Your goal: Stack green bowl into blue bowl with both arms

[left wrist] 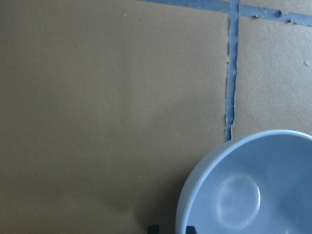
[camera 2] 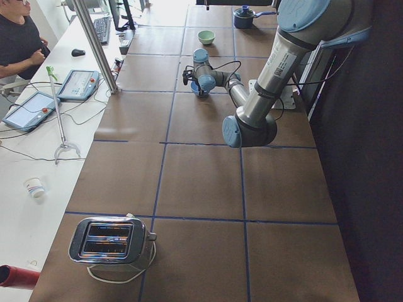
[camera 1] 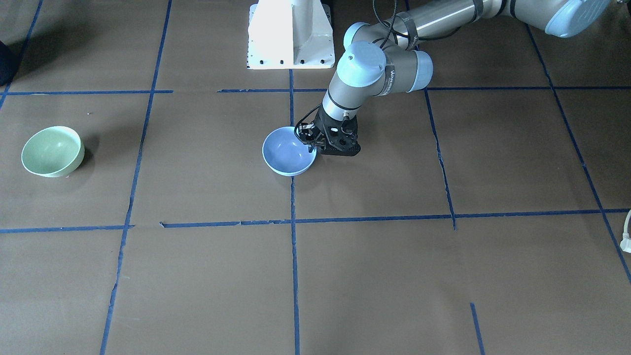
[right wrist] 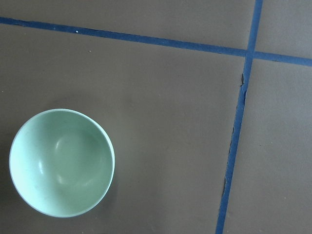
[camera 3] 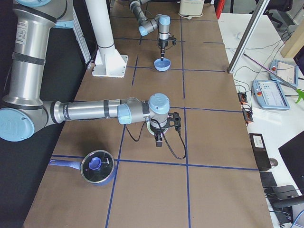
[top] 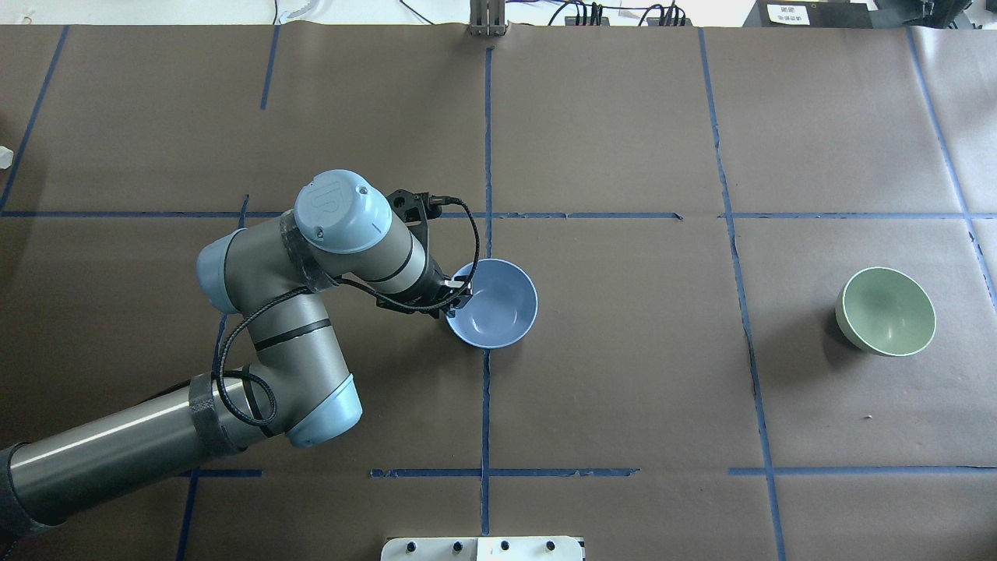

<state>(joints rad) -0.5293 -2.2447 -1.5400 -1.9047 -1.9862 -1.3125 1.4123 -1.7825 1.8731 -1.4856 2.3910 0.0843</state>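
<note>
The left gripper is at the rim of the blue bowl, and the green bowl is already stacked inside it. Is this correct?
Not fully. The left gripper is at the rim of the blue bowl, but the green bowl is not inside it: it stands by itself on the table, far to the robot's right. The overhead exterior view shows this.

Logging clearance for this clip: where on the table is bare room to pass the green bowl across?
Bare paper lies between the blue bowl and the green bowl, and across the operators' side beyond both. Crowded at the blue bowl's rim, where the left gripper has its jaws astride it.
</note>
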